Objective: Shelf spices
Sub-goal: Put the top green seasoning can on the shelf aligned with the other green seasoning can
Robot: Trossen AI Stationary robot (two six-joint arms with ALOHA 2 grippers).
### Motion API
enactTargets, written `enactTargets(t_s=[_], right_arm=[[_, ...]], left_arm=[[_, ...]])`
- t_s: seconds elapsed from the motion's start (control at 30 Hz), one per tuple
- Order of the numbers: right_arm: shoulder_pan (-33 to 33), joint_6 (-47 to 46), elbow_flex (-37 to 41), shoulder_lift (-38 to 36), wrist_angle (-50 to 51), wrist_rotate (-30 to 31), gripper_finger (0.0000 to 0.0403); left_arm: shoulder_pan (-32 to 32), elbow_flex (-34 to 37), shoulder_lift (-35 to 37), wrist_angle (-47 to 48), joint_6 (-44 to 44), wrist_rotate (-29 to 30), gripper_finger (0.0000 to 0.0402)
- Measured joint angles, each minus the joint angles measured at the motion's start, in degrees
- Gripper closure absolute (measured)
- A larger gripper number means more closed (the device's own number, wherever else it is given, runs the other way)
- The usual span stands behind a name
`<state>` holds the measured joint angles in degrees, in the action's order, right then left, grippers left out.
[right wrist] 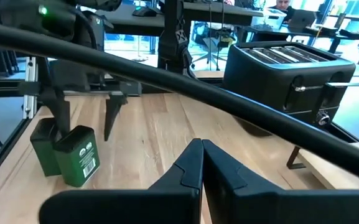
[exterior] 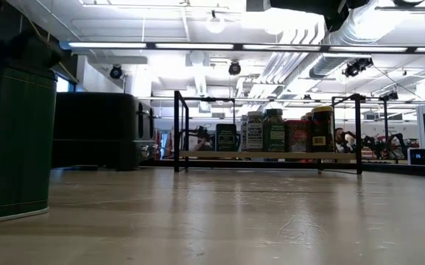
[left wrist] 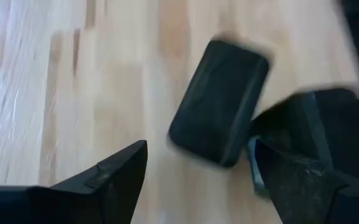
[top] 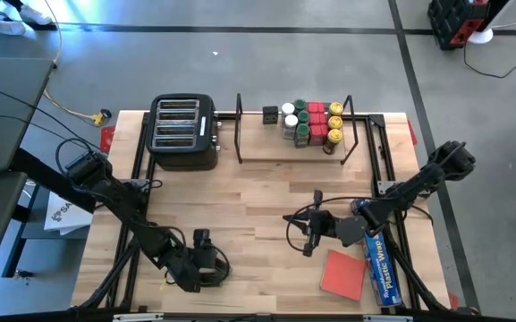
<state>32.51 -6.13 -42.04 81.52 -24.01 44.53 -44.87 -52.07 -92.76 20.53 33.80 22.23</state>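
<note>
Two small dark-green tins with black tops stand on the table near its near-left part; the nearer one stands close beside the other. In the high view they show as one dark spot, and one fills the low view's left. My left gripper hangs open just above them, and a black tin top shows ahead of its fingers. My right gripper is shut and empty over the table's middle. The wire shelf at the far edge holds several jars. My left gripper comes at the green tins from above, pointing down. One finger stands right at the farther tin's top. I cannot tell whether it touches it. The other finger hangs free beside the nearer tin.
A black toaster sits left of the shelf at the far edge. A flat red pad and a long blue plastic-wrap box lie near the right arm. Bare wood spreads between the two grippers and the shelf.
</note>
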Motion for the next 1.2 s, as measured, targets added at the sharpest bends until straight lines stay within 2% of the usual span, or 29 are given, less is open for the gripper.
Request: enactTargets(t_s=[0.23, 0.37, 0.5, 0.63, 0.77, 1.0, 1.2], right_arm=[[0.0, -1.0, 0.0, 0.0, 0.6, 0.0, 0.0403], [0.0, -1.4, 0.0, 0.0, 0.8, 0.0, 0.0403], [0.0, -1.3, 0.0, 0.0, 0.9, 0.0, 0.0403], [0.0, -0.9, 0.0, 0.0, 0.8, 0.0, 0.0403], [1.6, -0.8, 0.0, -1.3, 0.7, 2.5, 0.0403], [7.1, 2.8, 0.0, -5.9, 0.6, 10.3, 0.0403], [9.4, 3.4, 0.0, -6.5, 1.4, 12.2, 0.0403]], left_arm=[[1.0, 0.0, 0.2, -3.3, -4.0, -0.1, 0.0109], [1.8, 0.0, 0.2, -4.3, -4.1, -0.1, 0.0128], [3.0, -0.4, 0.2, -4.1, -5.3, -0.2, 0.0171], [4.9, -2.2, 0.2, -3.9, -7.9, -1.9, 0.0233], [7.6, -5.3, 0.2, -3.4, -11.4, -3.9, 0.0288], [16.2, -14.4, 0.2, 1.0, -21.4, -5.7, 0.0288], [29.1, -23.1, 0.2, 4.8, -32.2, -8.3, 0.0288]])
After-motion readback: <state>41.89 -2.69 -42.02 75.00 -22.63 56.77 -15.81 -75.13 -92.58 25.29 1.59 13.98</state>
